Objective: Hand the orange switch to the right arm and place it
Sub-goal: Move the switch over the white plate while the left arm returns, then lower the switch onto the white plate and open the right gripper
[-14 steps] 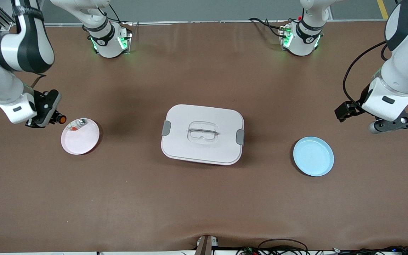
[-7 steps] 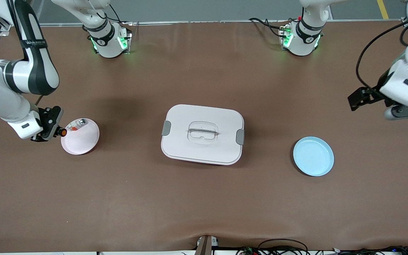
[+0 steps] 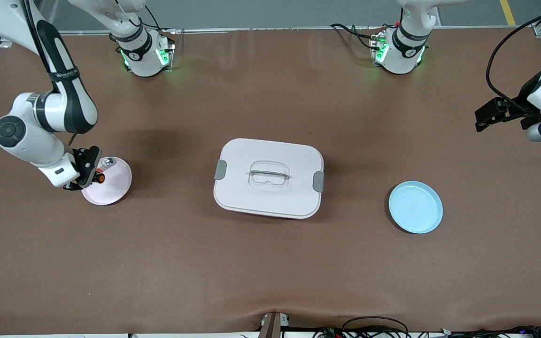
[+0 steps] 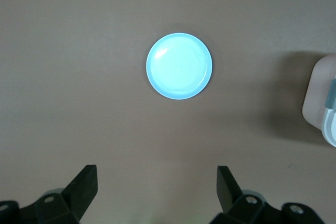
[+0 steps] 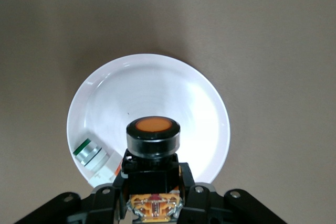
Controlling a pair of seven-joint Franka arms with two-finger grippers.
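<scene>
1 orange switch [image 5: 153, 135] clamped at its black body by right gripper [image 3: 93, 177] fingers, over the pink plate [image 3: 115, 190] beside a clear-cased part [image 5: 93, 157]. Likely light, rigid, slick-capped: best held by the body. Left gripper [image 4: 157, 190] fingers wide apart, empty, waiting above desk [image 3: 270, 263].

A brown table [image 3: 270, 263] fills nearly the whole scene under even, soft light. A strip of grey floor [image 3: 270, 11] runs along its top edge, with a yellow line [image 3: 507, 11]. Black cables [image 3: 374, 326] lie at the near edge.
</scene>
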